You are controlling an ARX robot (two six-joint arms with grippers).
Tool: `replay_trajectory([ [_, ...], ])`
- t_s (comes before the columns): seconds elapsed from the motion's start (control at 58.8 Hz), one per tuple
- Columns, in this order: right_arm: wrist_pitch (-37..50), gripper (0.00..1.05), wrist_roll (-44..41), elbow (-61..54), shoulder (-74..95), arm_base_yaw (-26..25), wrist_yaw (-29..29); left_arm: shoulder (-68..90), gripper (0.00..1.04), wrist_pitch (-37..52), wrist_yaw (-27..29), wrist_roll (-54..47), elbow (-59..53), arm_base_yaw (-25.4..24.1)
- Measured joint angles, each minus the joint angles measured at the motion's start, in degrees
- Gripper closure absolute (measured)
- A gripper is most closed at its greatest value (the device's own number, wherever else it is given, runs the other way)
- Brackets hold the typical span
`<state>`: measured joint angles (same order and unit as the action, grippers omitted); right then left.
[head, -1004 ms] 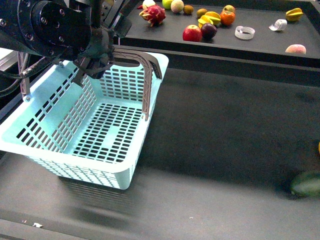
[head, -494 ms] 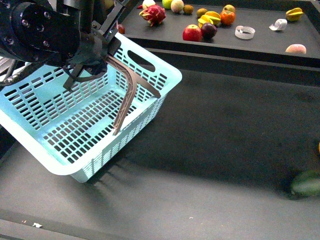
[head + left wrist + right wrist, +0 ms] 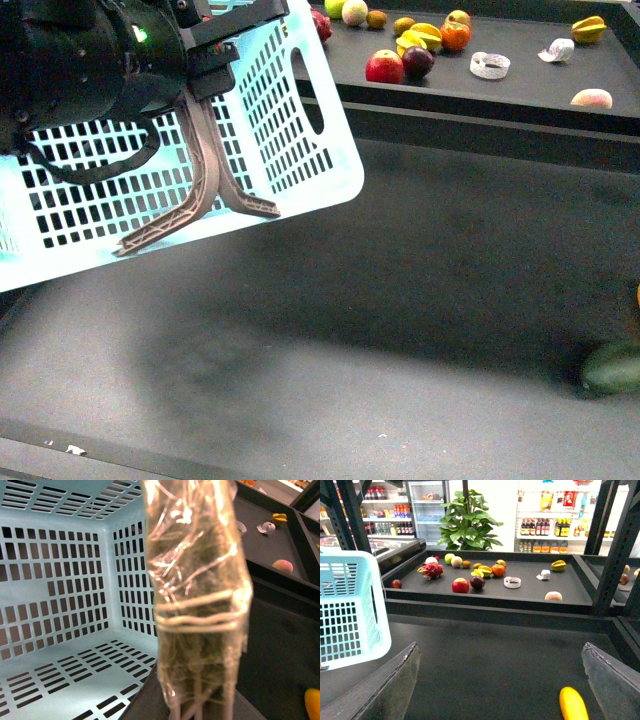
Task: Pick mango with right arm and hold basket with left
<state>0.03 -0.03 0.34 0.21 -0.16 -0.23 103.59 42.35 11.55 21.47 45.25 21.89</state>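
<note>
The turquoise basket (image 3: 270, 120) hangs in the air at the left, tipped steeply, its grey-brown handles (image 3: 205, 190) held up. My left gripper (image 3: 205, 60) is shut on the basket's handles. In the left wrist view a wrapped handle (image 3: 195, 605) fills the middle, with the basket's slotted inside (image 3: 60, 605) beside it. The mango (image 3: 575, 704) lies on the dark table, close to the right-hand finger of my right gripper (image 3: 495, 690), which is open and holds nothing. A sliver of the mango (image 3: 312, 704) also shows in the left wrist view. The right arm is out of the front view.
A dark green oval fruit (image 3: 612, 368) lies at the table's right edge. A raised shelf (image 3: 520, 95) at the back carries an apple (image 3: 384, 67), a starfruit (image 3: 420, 38), an orange (image 3: 455, 35), a tape roll (image 3: 489, 65) and a peach (image 3: 591, 98).
The basket has been lifted off the table and swung up and to the left, going from level to steeply tipped. The left arm rose with it. The green fruit has not moved.
</note>
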Motion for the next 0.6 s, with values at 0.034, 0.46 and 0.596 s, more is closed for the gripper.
replay_trajectory([
  [0.034, 0.0, 0.08, 0.0, 0.0, 0.0, 0.0, 0.0, -0.9, 1.00, 1.5, -0.5, -0.5, -1.4, 0.4],
  [0.46, 0.0, 0.08, 0.0, 0.0, 0.0, 0.0, 0.0, -4.7, 1.00, 8.7, -4.9, -8.2, -8.5, 9.9],
  [0.596, 0.0, 0.08, 0.0, 0.0, 0.0, 0.0, 0.0, -4.7, 1.00, 10.5, -7.7, -7.6, -8.5, 11.9],
])
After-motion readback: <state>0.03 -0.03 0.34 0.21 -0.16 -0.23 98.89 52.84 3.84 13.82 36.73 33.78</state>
